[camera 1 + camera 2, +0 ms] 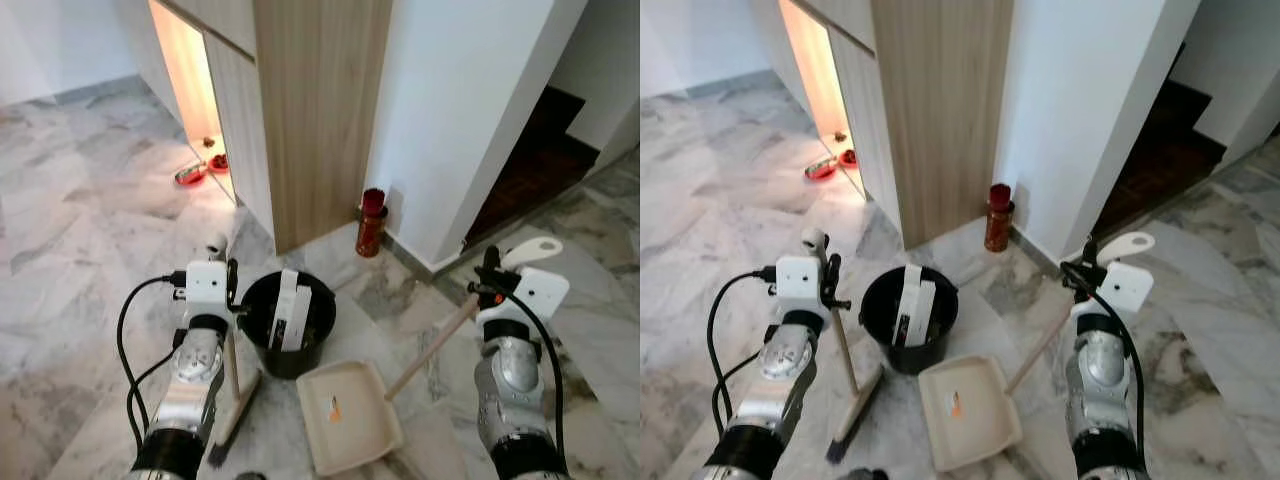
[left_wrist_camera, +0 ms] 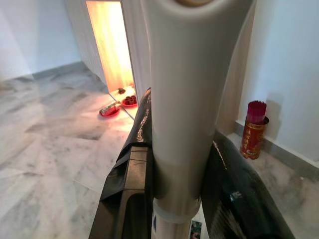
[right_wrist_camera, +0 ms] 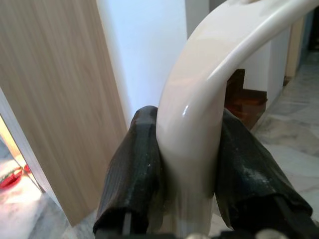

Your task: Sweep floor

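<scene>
Holding two tools at once, I have both arms busy over the marble floor (image 1: 80,230). My left gripper (image 1: 229,285) is squeezed tight around the pale stick of the broom (image 1: 236,395). In the left wrist view, the black fingers (image 2: 130,194) press on both sides of the stick with no gap. The broom's brush end rests on the floor below this gripper, a bit back toward my body.

My right gripper (image 1: 489,270) is squeezed tight on the curved white top of the dustpan handle (image 1: 530,250). In the right wrist view, the fingers (image 3: 135,164) hug the white loop on both sides. The wooden stick slants down from this gripper toward my left side, to the cream dustpan (image 1: 348,415), which sits flat on the floor between my two arms.

A black bin (image 1: 287,320) stands just beside the left gripper, on its inner side, and touches the far edge of the dustpan or nearly so; I cannot tell which. A red tin of sticks (image 1: 371,222) stands well ahead of both grippers, by the wooden cupboard (image 1: 315,110).

I think the job is well along. One small orange bit (image 1: 335,407) lies in the pan, so some sweeping looks done. I see no other dirt close by. What is left, I think, is to tip the pan into the bin and check the rest of the floor.
</scene>
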Available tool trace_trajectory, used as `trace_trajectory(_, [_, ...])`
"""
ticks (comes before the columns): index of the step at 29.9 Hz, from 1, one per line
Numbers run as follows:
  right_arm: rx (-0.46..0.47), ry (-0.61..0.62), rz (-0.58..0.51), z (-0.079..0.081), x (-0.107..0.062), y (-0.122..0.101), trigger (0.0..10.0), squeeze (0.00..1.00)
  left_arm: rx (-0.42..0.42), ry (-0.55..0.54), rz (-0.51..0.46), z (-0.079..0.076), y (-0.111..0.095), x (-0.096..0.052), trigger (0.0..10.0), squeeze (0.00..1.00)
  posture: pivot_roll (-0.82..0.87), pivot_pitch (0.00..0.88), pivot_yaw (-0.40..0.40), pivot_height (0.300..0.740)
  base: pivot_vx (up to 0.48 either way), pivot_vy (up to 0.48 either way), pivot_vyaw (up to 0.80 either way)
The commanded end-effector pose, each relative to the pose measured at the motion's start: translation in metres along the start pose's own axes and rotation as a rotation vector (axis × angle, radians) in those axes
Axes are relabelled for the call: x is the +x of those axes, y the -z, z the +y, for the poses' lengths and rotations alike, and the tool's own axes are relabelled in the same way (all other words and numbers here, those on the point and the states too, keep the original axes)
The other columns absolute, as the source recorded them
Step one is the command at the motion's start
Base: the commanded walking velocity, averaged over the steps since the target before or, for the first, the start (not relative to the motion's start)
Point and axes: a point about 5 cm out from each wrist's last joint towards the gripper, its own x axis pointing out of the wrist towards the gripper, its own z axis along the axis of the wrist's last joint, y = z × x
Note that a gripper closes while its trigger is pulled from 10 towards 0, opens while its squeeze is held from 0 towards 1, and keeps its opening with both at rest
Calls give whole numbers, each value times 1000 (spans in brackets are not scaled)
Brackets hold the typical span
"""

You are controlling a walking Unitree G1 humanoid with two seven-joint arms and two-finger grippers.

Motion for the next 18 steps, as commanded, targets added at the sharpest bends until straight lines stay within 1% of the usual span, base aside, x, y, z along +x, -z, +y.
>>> trace_trajectory(1, [14,0,-21,2,5,-6,10000,0,-4,-14,-58,1,-12,3,10000,0,41,27,-22,740,-266,0,0])
trace_trajectory(7, [13,-1,-21,0,6,-6,10000,0,-11,-14,-59,-2,-13,3,10000,0,30,25,-28,740,-266,0,0])
trace_trajectory(14, [-4,0,-31,-9,9,-11,10000,0,-34,-18,-57,-10,-12,2,10000,0,14,26,-56,740,-269,0,0])
trace_trajectory(18, [-16,-8,-30,-11,11,-13,10000,0,-47,-38,-46,-12,-9,1,10000,0,-1,27,-82,740,0,0,0])
